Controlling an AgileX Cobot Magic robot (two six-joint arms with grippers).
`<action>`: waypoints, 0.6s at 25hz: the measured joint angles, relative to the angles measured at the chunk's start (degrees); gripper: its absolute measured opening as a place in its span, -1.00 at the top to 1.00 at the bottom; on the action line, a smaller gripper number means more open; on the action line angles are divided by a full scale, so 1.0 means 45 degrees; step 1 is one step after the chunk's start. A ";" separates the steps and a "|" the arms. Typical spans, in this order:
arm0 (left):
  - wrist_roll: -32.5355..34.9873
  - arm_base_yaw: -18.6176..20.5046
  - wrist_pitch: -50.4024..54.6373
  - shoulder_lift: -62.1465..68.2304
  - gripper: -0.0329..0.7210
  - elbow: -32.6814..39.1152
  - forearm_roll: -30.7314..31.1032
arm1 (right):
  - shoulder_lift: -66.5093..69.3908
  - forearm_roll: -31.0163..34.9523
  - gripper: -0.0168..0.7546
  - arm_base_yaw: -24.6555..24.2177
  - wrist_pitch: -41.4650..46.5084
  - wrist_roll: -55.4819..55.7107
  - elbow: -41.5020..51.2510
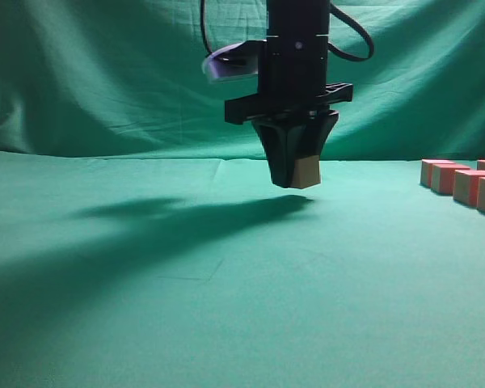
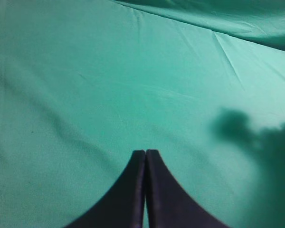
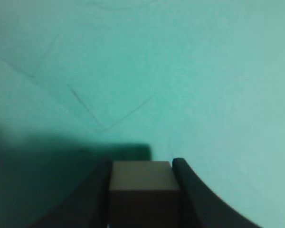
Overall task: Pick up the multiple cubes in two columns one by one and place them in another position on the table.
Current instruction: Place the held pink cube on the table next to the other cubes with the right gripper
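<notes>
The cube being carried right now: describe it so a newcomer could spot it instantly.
Find the black gripper hanging above the middle of the green table. The tan-faced cube is pinched between its fingers, off the cloth. The other cubes rest in rows at the right edge.

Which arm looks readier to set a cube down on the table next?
The right: its gripper already holds a cube above the table. The left gripper is shut and holds nothing.
</notes>
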 joint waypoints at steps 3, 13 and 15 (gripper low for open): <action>0.0000 0.0000 0.0000 0.0000 0.91 0.0000 0.0000 | 0.0000 0.0000 0.27 -0.0153 0.0000 0.0311 0.0000; 0.0000 0.0000 0.0000 0.0000 0.91 0.0000 0.0000 | 0.0040 0.0522 0.27 -0.0185 0.0215 0.0311 0.0000; 0.0000 0.0000 0.0000 0.0000 0.91 0.0000 0.0000 | 0.0150 0.0518 0.27 -0.0215 0.0215 0.0311 0.0000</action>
